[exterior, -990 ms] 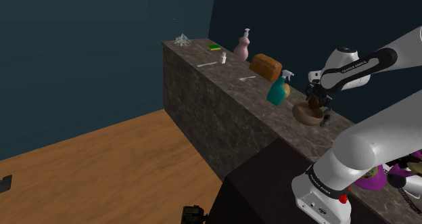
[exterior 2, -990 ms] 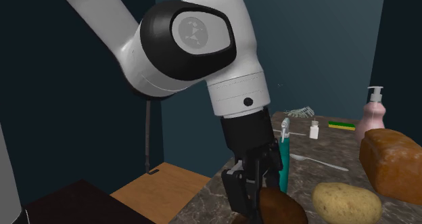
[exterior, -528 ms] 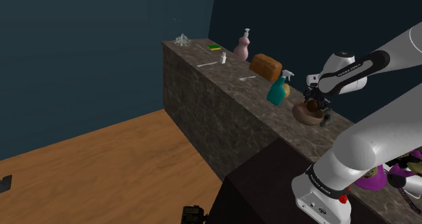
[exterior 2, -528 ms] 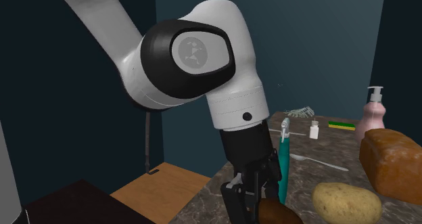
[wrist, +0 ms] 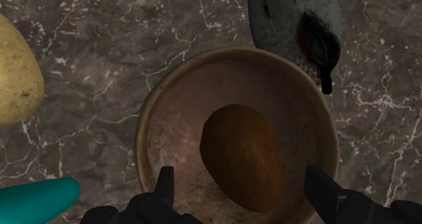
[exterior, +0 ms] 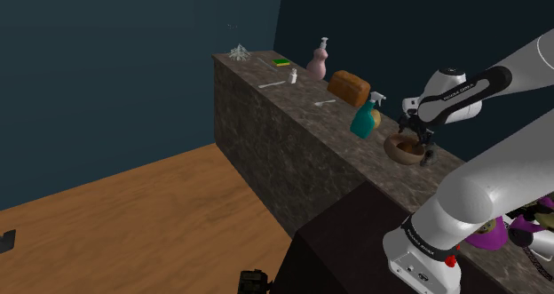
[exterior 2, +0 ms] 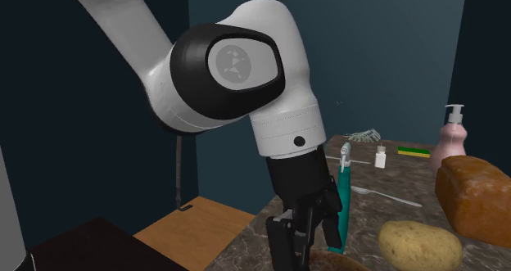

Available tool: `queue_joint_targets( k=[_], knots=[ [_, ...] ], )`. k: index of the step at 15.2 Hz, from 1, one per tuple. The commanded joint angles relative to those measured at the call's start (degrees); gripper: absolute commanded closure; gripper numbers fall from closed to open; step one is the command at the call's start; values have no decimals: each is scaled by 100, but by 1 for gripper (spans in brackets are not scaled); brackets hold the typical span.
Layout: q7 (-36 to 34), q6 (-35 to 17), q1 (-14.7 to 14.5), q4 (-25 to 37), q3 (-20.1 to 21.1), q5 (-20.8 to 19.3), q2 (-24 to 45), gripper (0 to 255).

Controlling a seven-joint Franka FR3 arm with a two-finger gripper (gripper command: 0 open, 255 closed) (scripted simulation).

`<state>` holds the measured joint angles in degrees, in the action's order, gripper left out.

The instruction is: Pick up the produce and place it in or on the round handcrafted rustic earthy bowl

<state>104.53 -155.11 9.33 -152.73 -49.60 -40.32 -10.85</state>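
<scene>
Two fingers (wrist: 165, 185) of the gripper (wrist: 242, 189) stood apart, having let go of the brown produce (wrist: 240, 155) they clasped half a second earlier. It lay inside the brown bowl (wrist: 174, 114), so the placing seemed done. Around were a dark marbled counter (wrist: 95, 47), blue walls (exterior: 106, 61) and a wooden floor (exterior: 133, 212).

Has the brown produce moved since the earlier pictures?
Yes. The brown produce dropped from the claw, downward past the teal spray bottle, into the bowl.
</scene>
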Motion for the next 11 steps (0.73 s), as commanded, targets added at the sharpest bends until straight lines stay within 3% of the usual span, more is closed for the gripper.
queue_joint_targets(
  k=[1, 2, 6, 11],
  knots=[
    [0, 0, 0, 0, 0, 0, 0, 0],
    [0, 0, 0, 0, 0, 0, 0, 0],
    [-154, 1173, 217, 8, 503, -235, -1135, 0],
    [-148, 1169, 229, 7, 515, -226, -1131, 0]
  ],
)
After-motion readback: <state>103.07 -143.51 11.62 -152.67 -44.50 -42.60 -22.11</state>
